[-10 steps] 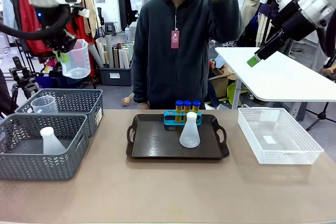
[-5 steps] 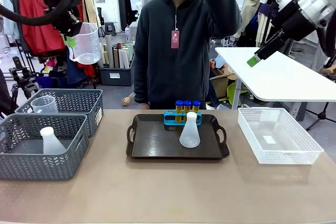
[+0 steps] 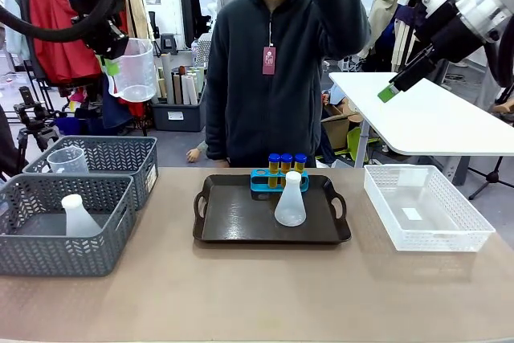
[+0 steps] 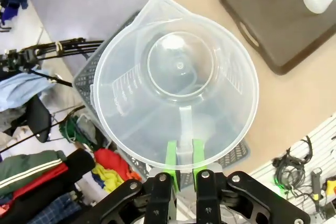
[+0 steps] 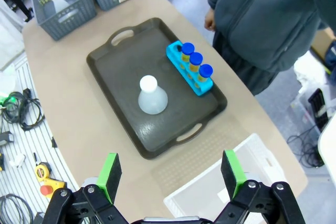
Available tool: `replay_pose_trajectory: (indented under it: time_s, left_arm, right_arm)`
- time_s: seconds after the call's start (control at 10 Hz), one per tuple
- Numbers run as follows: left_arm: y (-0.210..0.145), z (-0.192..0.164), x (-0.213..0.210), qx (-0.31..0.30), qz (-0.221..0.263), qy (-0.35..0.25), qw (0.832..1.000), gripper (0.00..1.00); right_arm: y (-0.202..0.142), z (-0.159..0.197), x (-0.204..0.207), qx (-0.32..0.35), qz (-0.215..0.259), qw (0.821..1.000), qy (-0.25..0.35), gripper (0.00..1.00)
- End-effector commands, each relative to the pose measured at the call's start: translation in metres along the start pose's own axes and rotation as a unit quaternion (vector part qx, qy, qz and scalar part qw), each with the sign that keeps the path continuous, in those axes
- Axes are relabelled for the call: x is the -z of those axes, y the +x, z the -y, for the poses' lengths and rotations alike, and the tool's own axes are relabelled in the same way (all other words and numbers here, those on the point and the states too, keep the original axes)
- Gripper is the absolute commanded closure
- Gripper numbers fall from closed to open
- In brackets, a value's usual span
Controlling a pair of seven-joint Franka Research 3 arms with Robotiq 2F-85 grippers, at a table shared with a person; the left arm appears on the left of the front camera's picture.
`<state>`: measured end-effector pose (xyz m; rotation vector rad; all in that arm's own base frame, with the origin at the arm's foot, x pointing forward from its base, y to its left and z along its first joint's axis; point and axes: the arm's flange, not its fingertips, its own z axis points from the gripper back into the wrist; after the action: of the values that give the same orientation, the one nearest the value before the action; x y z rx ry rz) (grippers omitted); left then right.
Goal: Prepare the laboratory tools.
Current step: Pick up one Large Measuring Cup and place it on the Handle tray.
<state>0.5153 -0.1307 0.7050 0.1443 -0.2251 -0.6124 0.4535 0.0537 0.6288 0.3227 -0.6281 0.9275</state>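
3 tubes [image 3: 286, 163], 2 flasks [image 3: 290, 202], 2 bkrs [image 3: 134, 71]

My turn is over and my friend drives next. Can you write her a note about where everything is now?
Left gripper: shut on the measuring beaker by its handle, held high near the grey baskets.
Right gripper: open, empty, raised on the right.
Done: conical flask and three blue-capped test tubes in a blue rack stand on the black tray.
To do: probably set the beaker on the tray. A spare flask and spare beaker sit in the baskets.
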Motion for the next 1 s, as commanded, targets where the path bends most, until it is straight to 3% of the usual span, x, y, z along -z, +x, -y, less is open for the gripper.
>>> replay_pose_trajectory:
  time_s: [0.0, 0.4, 0.9]
  left_arm:
    - [0.019, 0.009, 0.017, 0.053, -0.003, -0.013, 0.998, 1.00]
    - [0.052, 0.040, 0.075, 0.122, -0.043, -0.051, 0.990, 1.00]
    - [0.082, 0.074, 0.129, 0.201, -0.031, -0.080, 0.976, 1.00]
  right_arm:
    - [0.000, 0.000, -0.001, -0.001, 0.007, 1.000, 0.006, 0.00]
    - [0.000, 0.000, -0.001, -0.001, 0.007, 1.000, 0.006, 0.00]
    - [0.000, 0.000, -0.001, -0.001, 0.007, 1.000, 0.006, 0.00]
